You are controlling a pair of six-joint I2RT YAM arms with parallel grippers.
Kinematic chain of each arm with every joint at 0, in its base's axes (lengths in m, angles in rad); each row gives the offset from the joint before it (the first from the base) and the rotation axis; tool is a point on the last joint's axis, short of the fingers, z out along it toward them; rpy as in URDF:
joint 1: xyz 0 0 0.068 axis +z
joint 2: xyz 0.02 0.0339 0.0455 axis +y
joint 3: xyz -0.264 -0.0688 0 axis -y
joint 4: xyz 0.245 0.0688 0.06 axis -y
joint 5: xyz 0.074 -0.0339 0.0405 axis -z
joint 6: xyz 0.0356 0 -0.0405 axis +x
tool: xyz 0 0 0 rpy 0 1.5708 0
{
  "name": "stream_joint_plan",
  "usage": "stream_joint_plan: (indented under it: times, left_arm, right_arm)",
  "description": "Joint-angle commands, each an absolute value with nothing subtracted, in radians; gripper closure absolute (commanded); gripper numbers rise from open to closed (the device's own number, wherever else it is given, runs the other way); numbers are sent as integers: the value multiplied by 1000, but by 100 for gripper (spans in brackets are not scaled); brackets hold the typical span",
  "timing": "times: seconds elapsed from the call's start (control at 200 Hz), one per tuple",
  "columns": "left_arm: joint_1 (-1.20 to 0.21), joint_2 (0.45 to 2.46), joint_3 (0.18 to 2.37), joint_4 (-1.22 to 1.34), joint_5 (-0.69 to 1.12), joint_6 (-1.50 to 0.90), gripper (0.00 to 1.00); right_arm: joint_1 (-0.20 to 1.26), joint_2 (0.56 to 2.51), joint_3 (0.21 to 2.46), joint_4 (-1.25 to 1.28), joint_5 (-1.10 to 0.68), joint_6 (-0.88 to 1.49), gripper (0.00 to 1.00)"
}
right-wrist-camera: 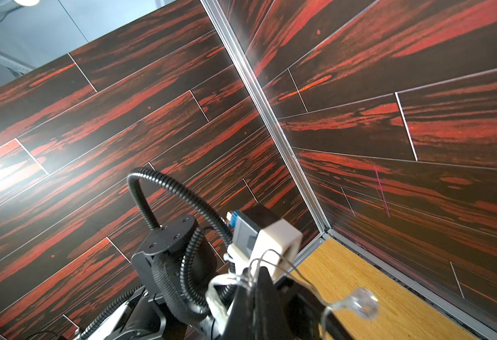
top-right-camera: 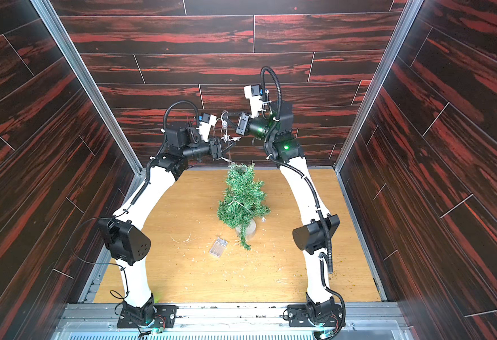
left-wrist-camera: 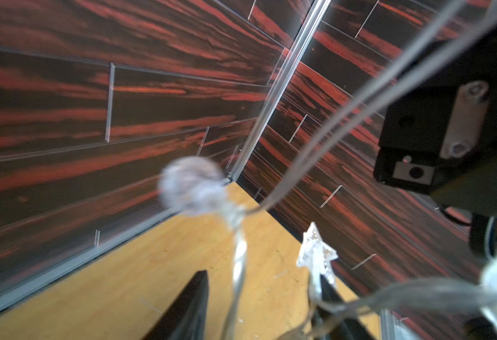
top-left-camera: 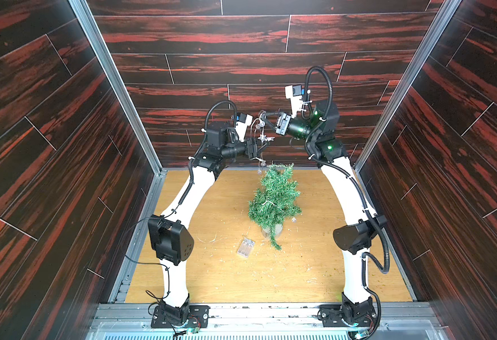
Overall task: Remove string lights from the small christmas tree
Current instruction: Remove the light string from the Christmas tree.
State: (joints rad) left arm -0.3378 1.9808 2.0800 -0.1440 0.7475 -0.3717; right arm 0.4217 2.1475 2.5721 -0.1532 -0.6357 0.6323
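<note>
Where the string lights hang: the thin, pale silvery wire of the string lights [top-left-camera: 262,137], with its clear round and star-shaped bulbs, is strung in the air between the two grippers. From there it drops to the tree's tip and runs down through the branches.
Battery box: the small clear rectangular battery box [top-left-camera: 245,248] lies flat on the table, just beside the tree's base on the left arm's side.
Tree: the small green bristly artificial christmas tree [top-left-camera: 273,200] stands upright near the middle of the light wooden table [top-left-camera: 211,279]. Its tip is bent and one low branch droops over the pale round base.
Left gripper: the black left gripper [left-wrist-camera: 259,312] is raised near the tree's tip with its jaws partly apart. One strand passes loosely through the gap, a star bulb [left-wrist-camera: 316,250] sits against one finger [left-wrist-camera: 334,306], and nothing is clamped.
Right gripper: the black right gripper [right-wrist-camera: 256,282] is higher, with its jaws closed together. The wire loops out at its tips and seems pinched there, though the wrist view is too close to be sure. A round bulb [right-wrist-camera: 363,303] dangles just beside it.
Litter: pale needle scraps [top-left-camera: 309,269] are scattered over the table.
</note>
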Motion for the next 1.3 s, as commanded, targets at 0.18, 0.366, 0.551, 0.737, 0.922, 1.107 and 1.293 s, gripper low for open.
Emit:
stream_joint_plan:
  times: [0.18, 0.366, 0.551, 0.737, 0.922, 1.107, 1.293]
  left_arm:
    - [-336, 1980, 2097, -187, 788, -351, 58]
    - [-336, 1980, 2095, -210, 776, -344, 77]
    - [-336, 1980, 2108, -233, 744, -336, 92]
    - [-336, 1984, 2165, -328, 680, -303, 100]
    - [-333, 1975, 2234, -458, 537, -262, 100]
    - [-314, 1941, 2287, -600, 411, -270, 100]
    - [-313, 1836, 2225, -710, 366, -289, 100]
  right_arm:
    - [429, 2181, 2585, -145, -614, 622, 100]
    - [429, 2181, 2585, -144, -612, 622, 100]
    - [428, 2183, 2585, -149, -614, 626, 100]
    - [428, 2178, 2584, -164, -613, 614, 95]
    - [416, 2160, 2581, -242, -584, 566, 70]
    - [375, 2092, 2522, -299, -552, 555, 60]
    - [353, 1943, 2346, -304, -500, 511, 56]
